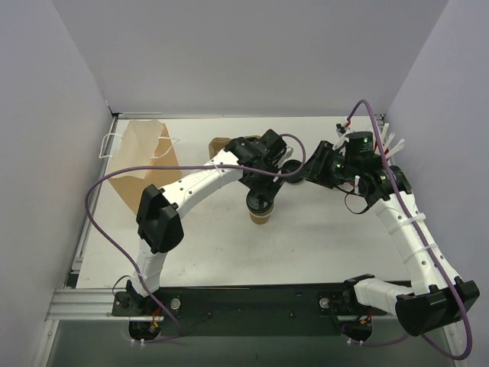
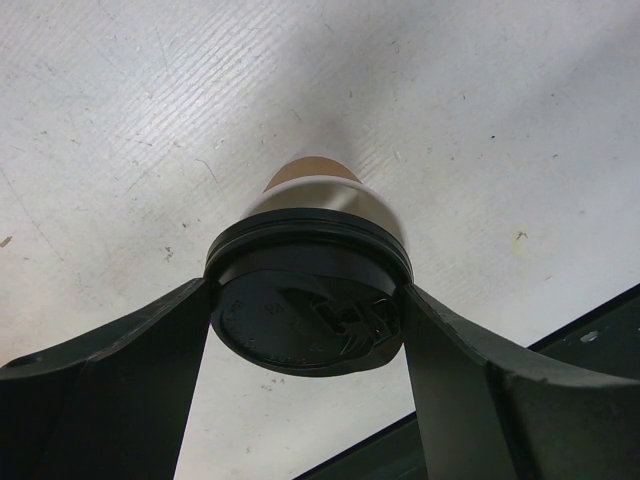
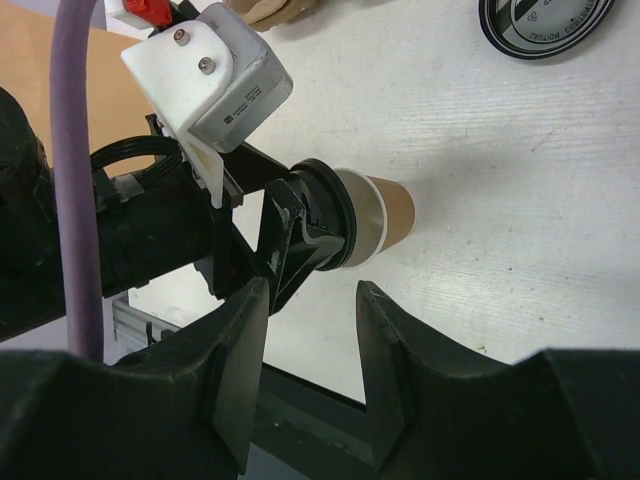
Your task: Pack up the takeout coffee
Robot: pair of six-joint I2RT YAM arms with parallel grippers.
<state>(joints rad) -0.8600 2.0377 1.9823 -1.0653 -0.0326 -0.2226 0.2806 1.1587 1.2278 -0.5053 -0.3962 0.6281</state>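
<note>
The takeout coffee [image 1: 261, 216] is a small kraft-brown cup with a round black lid [image 2: 300, 335], near the middle of the table. My left gripper [image 1: 260, 200] comes down on it from above and is shut on the lid, one finger pressing each side of the rim [image 2: 308, 295]. In the right wrist view the cup [image 3: 392, 213] sticks out below those fingers. Whether its base touches the table I cannot tell. My right gripper [image 1: 307, 173] hovers just right of the cup, open [image 3: 310, 335] with nothing between its fingers.
A brown paper bag [image 1: 141, 164] with white handles stands at the back left. A tan cup carrier lies behind the left arm. A loose black lid [image 3: 540, 22] rests on the table near the right gripper. White sticks [image 1: 391, 142] show behind the right wrist.
</note>
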